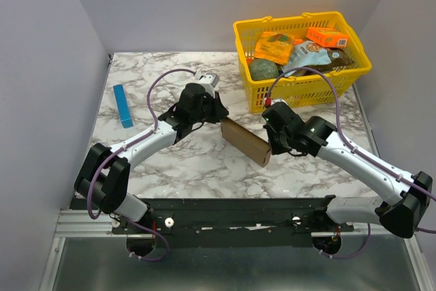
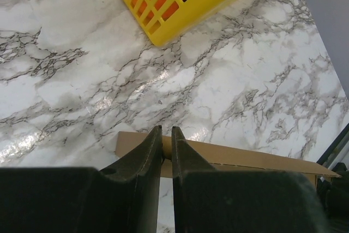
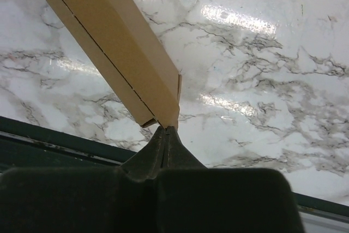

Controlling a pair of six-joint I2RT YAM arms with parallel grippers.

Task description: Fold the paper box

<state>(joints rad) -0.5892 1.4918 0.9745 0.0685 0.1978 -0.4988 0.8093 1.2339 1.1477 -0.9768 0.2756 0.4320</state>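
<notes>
At the near edge of the bench (image 1: pixel 191 168) both arm bases are sitting at 6 o'clock, partly cut off by the black rail. Toward the middle, the paper box (image 1: pixel 245 141) is hanging as an opened-out brown sleeve between the two hands, running from 10 to 4 o'clock; whether it is touching the marble I cannot tell. The right hand (image 1: pixel 271 149) is gripping its 4 o'clock end. In the wrist view this right hand (image 3: pixel 167 129) is showing its fingers pressed fully together on a thin corner flap of the paper box (image 3: pixel 109 42), whose far end is running out of the picture. The left hand (image 1: pixel 222 120) is pinching the 10 o'clock end. Its own camera is showing the left hand (image 2: pixel 167 132) with only a narrow slit between the fingers, and the paper box (image 2: pixel 245 159) edge is passing through it. Farther off, a blue strip (image 1: pixel 122 105) is lying at 10 o'clock. At 1 o'clock a yellow basket (image 1: pixel 300 90) is holding packets too jumbled to identify.
</notes>
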